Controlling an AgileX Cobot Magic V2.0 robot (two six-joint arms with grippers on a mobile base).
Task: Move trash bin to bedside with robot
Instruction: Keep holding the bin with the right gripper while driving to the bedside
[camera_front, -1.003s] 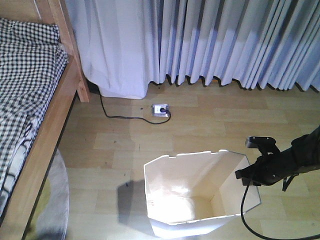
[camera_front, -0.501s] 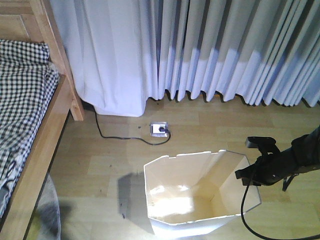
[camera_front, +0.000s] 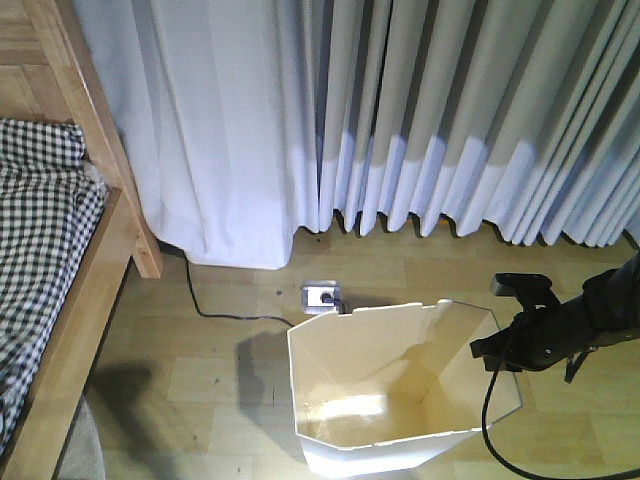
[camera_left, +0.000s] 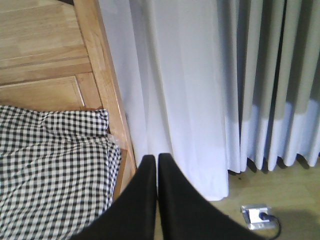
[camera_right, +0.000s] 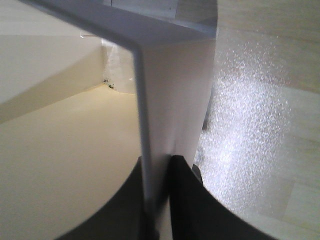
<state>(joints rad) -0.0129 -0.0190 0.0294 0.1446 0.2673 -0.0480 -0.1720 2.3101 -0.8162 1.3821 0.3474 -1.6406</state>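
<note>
Right gripper (camera_right: 157, 167): clamped on the right-hand wall of the trash bin (camera_front: 350, 462) at the rim, one finger inside against the cream face, one outside on the white. Left gripper (camera_left: 157, 167): fingers pressed together, holding nothing, pointed at the bed's corner post.

Bin position: upright on the wooden floor (camera_front: 200, 380), empty, well apart from the side rail of the bed frame (camera_front: 110, 240). The checked bedding (camera_front: 40, 230) lay along the left edge of the front view. A floor socket (camera_front: 320, 297) sat just behind the bin's rear rim, its cable (camera_front: 215, 312) running left toward the bed's corner under the curtain (camera_front: 400, 120).

Judgement: transport under way, bin not yet at the bedside.

Notes for the step:
- The wall looked thin and likely to flex, so hold the pinch firm and low.
- Move the base smoothly so the bin slides without tipping.
- Steer clear of the socket and cable.
- Stop with the bin just beside the rail.
</note>
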